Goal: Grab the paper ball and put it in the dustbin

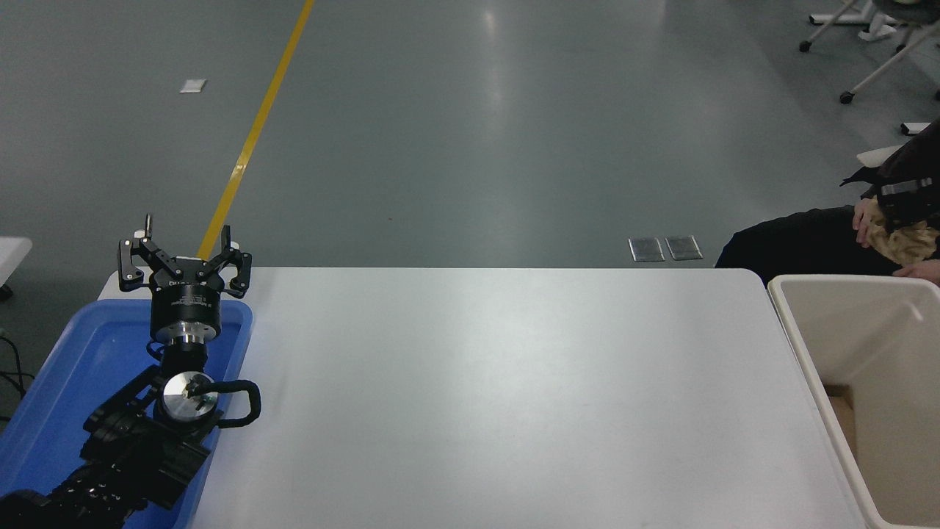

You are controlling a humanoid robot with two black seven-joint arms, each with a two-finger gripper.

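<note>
At the far left we saw a blue tray (66, 382) on the white table (477, 382), with the left arm parked over it. The left gripper (185, 253) pointed away from us, its fingers (134, 266) spread wide apart and holding nothing. A small pale label sat on its black body, but the print was too small for us to read. A yellow line (253, 132) ran across the grey floor beyond.

At the right edge stood the dustbin (800, 330), cream and deep. Above its far rim we made out the paper ball (910, 242), tan and crumpled, in the air and pressed under the right gripper (907, 206), which was closed on it at the frame's edge. A person's hand (865, 220) lay just beside the ball.
</note>
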